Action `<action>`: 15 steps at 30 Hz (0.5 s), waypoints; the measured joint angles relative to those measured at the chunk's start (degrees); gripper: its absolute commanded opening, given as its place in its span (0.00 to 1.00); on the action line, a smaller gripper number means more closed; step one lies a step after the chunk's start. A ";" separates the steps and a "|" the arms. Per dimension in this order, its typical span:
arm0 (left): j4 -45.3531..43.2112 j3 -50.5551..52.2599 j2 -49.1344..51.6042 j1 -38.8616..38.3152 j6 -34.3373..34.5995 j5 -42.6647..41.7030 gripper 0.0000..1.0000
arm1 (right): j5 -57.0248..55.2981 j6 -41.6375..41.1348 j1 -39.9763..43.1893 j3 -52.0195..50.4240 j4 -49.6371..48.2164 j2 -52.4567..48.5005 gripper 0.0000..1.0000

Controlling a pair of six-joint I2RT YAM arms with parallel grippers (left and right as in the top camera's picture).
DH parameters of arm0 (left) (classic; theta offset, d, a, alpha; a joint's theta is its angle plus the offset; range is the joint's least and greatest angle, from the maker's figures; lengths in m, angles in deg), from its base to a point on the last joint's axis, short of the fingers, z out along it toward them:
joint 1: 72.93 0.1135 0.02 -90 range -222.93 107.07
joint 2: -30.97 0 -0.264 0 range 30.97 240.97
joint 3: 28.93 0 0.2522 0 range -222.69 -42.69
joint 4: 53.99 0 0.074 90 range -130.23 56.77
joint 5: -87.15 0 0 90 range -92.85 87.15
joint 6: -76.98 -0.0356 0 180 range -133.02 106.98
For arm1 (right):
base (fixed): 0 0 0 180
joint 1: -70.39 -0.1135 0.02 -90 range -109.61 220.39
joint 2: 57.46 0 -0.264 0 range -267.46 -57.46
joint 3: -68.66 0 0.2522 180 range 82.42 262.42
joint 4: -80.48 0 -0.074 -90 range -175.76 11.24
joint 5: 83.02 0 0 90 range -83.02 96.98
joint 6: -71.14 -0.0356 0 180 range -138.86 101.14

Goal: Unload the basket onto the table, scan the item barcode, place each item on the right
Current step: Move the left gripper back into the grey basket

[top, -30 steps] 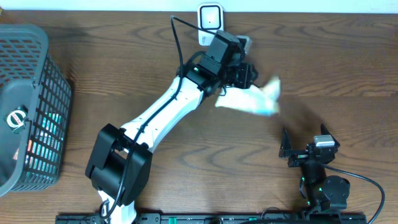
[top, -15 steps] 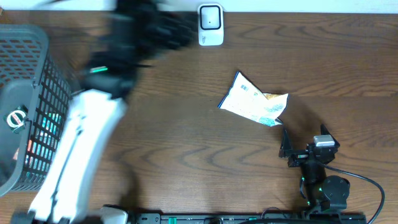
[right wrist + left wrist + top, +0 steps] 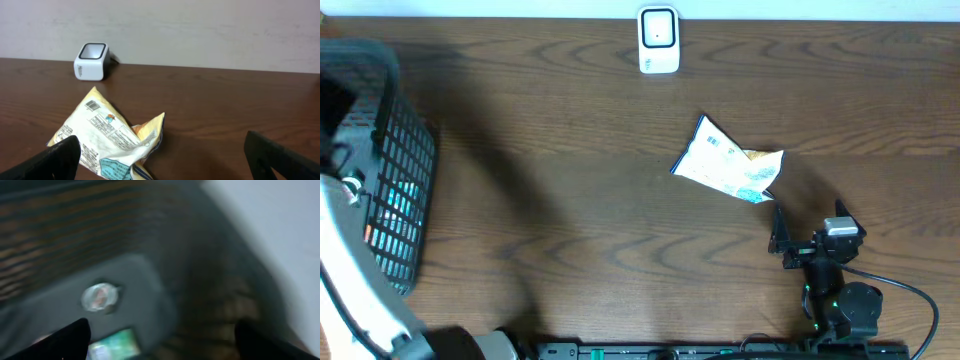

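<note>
Overhead, the brown wooden table (image 3: 570, 200) fills the frame, with a black mesh basket (image 3: 408, 190) at its left edge. The white left arm (image 3: 350, 290) reaches up along that edge, smeared by blur. Its wrist camera looks down into the basket. The left gripper (image 3: 167, 340) shows there as two dark fingertips (image 3: 70, 337) in the lower corners. They seem to stand wide apart with nothing between them, though the picture is too soft to be sure of more.

The snack packet (image 3: 725, 165) lies flat on the table right of centre, well apart from the basket and the left arm. It is near the right gripper (image 3: 808, 210), just beyond its tips and a little to their left, and touches neither finger. That gripper rests low at the table's near edge, jaws spread wide and empty. In its own wrist view the packet lies close ahead on the left side, between the fingers and the scanner.

The packet is crumpled and mostly white. It has small printed text, a barcode panel near its far corner, a teal patch toward the near end and a yellow fold sticking up on the right.

The white barcode scanner (image 3: 658, 40) stands at the far edge against the wall, well beyond the packet.

In the basket are a small round ringed object (image 3: 348, 190) and something teal (image 3: 395, 215), both unclear.
</note>
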 measured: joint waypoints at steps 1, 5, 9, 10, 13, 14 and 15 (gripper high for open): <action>1.42 0.02 1.38 1.44 0.98 0.57 0.95 | -0.02 0.00 0.00 0.00 0.00 0.00 0.99; 6.91 0.07 7.85 4.85 4.66 1.46 0.96 | 0.00 0.00 0.00 0.00 0.00 0.00 0.99; 9.55 0.09 13.97 5.38 6.19 1.73 0.96 | 0.00 0.00 0.00 0.00 0.00 0.00 0.99; 9.88 0.09 15.54 5.38 6.36 1.75 0.96 | 0.00 0.00 0.00 0.00 0.00 0.00 0.99; 10.03 0.09 18.91 5.38 6.51 1.75 0.96 | 0.00 0.00 0.00 0.00 0.00 0.00 0.99; 10.16 0.09 19.89 5.38 6.21 1.77 0.96 | 0.00 0.00 0.00 0.00 0.02 0.00 0.99; 10.47 0.09 20.65 5.38 5.84 1.77 0.96 | 0.00 0.00 0.00 0.00 0.00 0.00 0.99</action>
